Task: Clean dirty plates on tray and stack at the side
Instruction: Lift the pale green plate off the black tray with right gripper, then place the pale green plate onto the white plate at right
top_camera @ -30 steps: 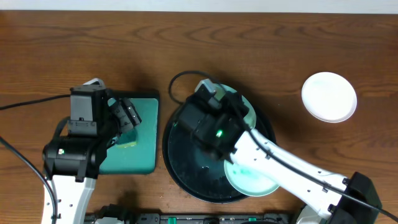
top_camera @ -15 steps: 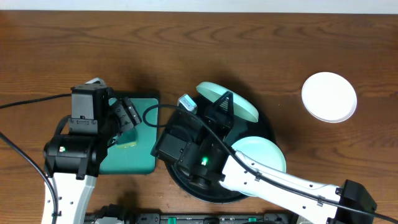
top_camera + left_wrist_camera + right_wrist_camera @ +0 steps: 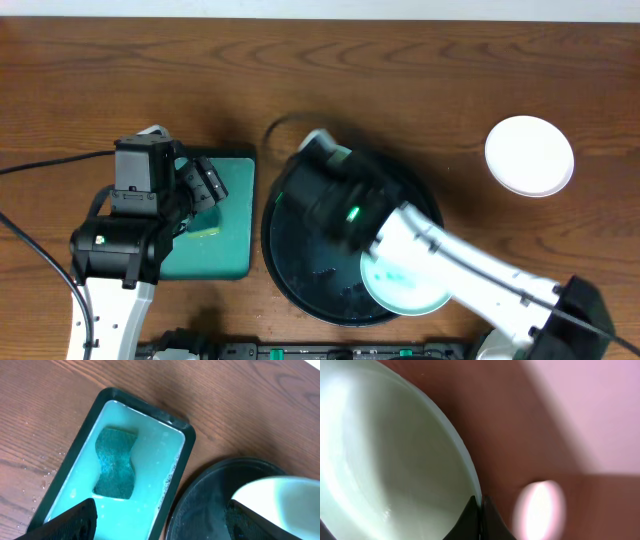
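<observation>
The black tray (image 3: pixel 290 262) lies mid-table. One mint plate (image 3: pixel 402 287) rests in its front right part, partly under my right arm. My right gripper (image 3: pixel 481 504) is shut on the rim of another mint plate (image 3: pixel 395 455), held tilted over the tray's back; in the overhead view the arm hides that grip. A white plate (image 3: pixel 529 155) sits on the table at the far right. My left gripper (image 3: pixel 160 521) hangs open and empty over the teal tray (image 3: pixel 186 442).
A green sponge (image 3: pixel 116 462) lies in milky water in the teal tray (image 3: pixel 232 255), left of the black tray. A black cable (image 3: pixel 278 130) loops behind the black tray. The table's front edge carries a dark rail (image 3: pixel 300 352).
My right arm swung toward the tray's front left with the mint plate tilted, then came back over the tray's back. The left arm stayed still.
</observation>
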### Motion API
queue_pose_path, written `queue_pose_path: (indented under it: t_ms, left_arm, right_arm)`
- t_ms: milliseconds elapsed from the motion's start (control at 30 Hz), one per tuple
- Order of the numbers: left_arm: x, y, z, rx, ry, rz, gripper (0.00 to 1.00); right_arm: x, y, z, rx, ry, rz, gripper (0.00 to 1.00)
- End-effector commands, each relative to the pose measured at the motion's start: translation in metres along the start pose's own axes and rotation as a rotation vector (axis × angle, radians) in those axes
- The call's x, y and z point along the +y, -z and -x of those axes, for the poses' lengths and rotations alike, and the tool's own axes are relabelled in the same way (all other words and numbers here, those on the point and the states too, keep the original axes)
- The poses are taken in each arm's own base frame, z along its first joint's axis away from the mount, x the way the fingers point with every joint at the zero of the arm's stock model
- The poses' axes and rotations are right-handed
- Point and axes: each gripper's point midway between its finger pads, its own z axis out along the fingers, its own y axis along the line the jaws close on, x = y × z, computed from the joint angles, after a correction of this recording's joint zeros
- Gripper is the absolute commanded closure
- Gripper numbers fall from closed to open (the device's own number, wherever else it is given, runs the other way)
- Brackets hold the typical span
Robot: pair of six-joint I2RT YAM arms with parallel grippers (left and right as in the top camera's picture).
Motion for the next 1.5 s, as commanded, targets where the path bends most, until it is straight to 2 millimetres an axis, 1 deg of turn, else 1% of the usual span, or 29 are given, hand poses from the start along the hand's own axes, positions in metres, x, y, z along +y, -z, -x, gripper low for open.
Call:
queue_pose_path:
  t_ms: [0, 33, 67, 133, 167, 200, 233, 267, 300, 333, 400, 467, 500, 567, 633, 667, 700, 767, 833, 867, 967, 1067, 1167, 1267, 1300, 1367, 1467]
  left_arm:
    - [0.0, 0.0, 0.0, 0.0, -0.005, 0.001, 0.18]
    - [0.0, 0.0, 0.0, 0.0, -0.005, 0.001, 0.18]
    - [0.0, 0.0, 0.0, 0.0, -0.005, 0.001, 0.18]
    - [0.0, 0.0, -0.001, 0.002, -0.005, 0.002, 0.18]
    - [0.0, 0.0, -0.001, 0.003, -0.005, 0.002, 0.18]
    - [0.0, 0.0, -0.001, 0.004, -0.005, 0.003, 0.18]
    - [0.0, 0.0, -0.001, 0.004, -0.005, 0.003, 0.18]
    - [0.0, 0.0, -0.001, 0.003, -0.005, 0.002, 0.18]
    - [0.0, 0.0, -0.001, 0.003, -0.005, 0.002, 0.18]
    - [0.0, 0.0, -0.001, 0.004, -0.005, 0.003, 0.18]
    - [0.0, -0.002, -0.001, 0.009, -0.006, 0.005, 0.18]
    - [0.0, -0.004, -0.002, 0.016, -0.006, 0.01, 0.18]
    - [0.0, -0.005, -0.002, 0.021, -0.006, 0.012, 0.18]
    - [0.001, -0.008, -0.003, 0.03, -0.006, 0.017, 0.18]
    - [0.001, -0.011, -0.004, 0.039, -0.006, 0.023, 0.18]
    - [0.001, -0.013, -0.004, 0.043, -0.006, 0.025, 0.18]
    - [0.001, -0.015, -0.004, 0.049, -0.007, 0.028, 0.18]
    - [0.001, -0.018, -0.005, 0.059, -0.007, 0.034, 0.18]
    - [0.001, -0.021, -0.005, 0.065, -0.008, 0.037, 0.18]
    - [0.001, -0.022, -0.005, 0.068, -0.007, 0.039, 0.18]
    - [0.001, -0.024, -0.005, 0.072, -0.008, 0.041, 0.18]
    - [0.001, -0.025, -0.005, 0.071, -0.008, 0.041, 0.18]
    - [0.001, -0.025, -0.005, 0.072, -0.008, 0.041, 0.18]
    - [0.001, -0.025, -0.005, 0.073, -0.008, 0.042, 0.18]
    - [0.001, -0.025, -0.005, 0.072, -0.008, 0.042, 0.18]
    - [0.001, -0.025, -0.005, 0.072, -0.008, 0.042, 0.18]
    - [0.001, -0.025, -0.005, 0.072, -0.008, 0.041, 0.18]
  right_arm:
    - [0.007, -0.018, 0.004, 0.07, -0.429, 0.432, 0.99]
    - [0.0, -0.024, 0.006, 0.068, -0.479, 0.481, 0.99]
    - [-0.015, -0.03, 0.011, 0.05, -0.589, 0.613, 0.99]
    - [-0.039, -0.034, 0.016, 0.027, -0.758, 0.789, 0.99]
    - [-0.05, -0.036, 0.015, 0.019, -0.816, 0.832, 0.99]
    - [-0.068, -0.041, 0.012, 0.008, -0.894, 0.88, 0.99]
    - [-0.085, -0.047, 0.005, 0.003, -0.954, 0.89, 0.99]
    - [-0.106, -0.057, -0.006, 0.005, -1.021, 0.869, 0.99]
    - [-0.124, -0.066, -0.019, 0.011, -1.074, 0.83, 0.99]
    - [-0.157, -0.083, -0.049, 0.033, -1.166, 0.739, 0.99]
    - [-0.189, -0.097, -0.088, 0.077, -1.267, 0.629, 0.99]
    - [-0.215, -0.106, -0.129, 0.138, -1.362, 0.507, 0.99]
    - [-0.226, -0.109, -0.153, 0.182, -1.419, 0.436, 0.99]
    - [-0.244, -0.111, -0.19, 0.237, -1.488, 0.332, 0.99]
    - [-0.257, -0.112, -0.224, 0.276, -1.551, 0.252, 0.99]
    - [-0.261, -0.111, -0.237, 0.288, -1.577, 0.229, 0.99]
    - [-0.265, -0.111, -0.255, 0.304, -1.613, 0.201, 0.99]
    - [-0.267, -0.111, -0.28, 0.331, -1.667, 0.168, 0.99]
    - [-0.267, -0.112, -0.302, 0.356, -1.714, 0.142, 0.99]
    - [-0.266, -0.114, -0.311, 0.361, -1.734, 0.13, 0.99]
    - [-0.259, -0.126, -0.33, 0.374, -1.76, 0.114, 0.99]
    - [-0.243, -0.14, -0.341, 0.411, -1.77, 0.129, 0.99]
    - [-0.23, -0.157, -0.347, 0.451, -1.773, 0.16, 0.99]
    - [-0.217, -0.174, -0.347, 0.471, -1.775, 0.213, 0.99]
    - [-0.21, -0.183, -0.345, 0.475, -1.777, 0.247, 0.99]
    - [-0.205, -0.189, -0.343, 0.476, -1.776, 0.268, 0.99]
    - [-0.204, -0.193, -0.339, 0.472, -1.771, 0.273, 0.99]
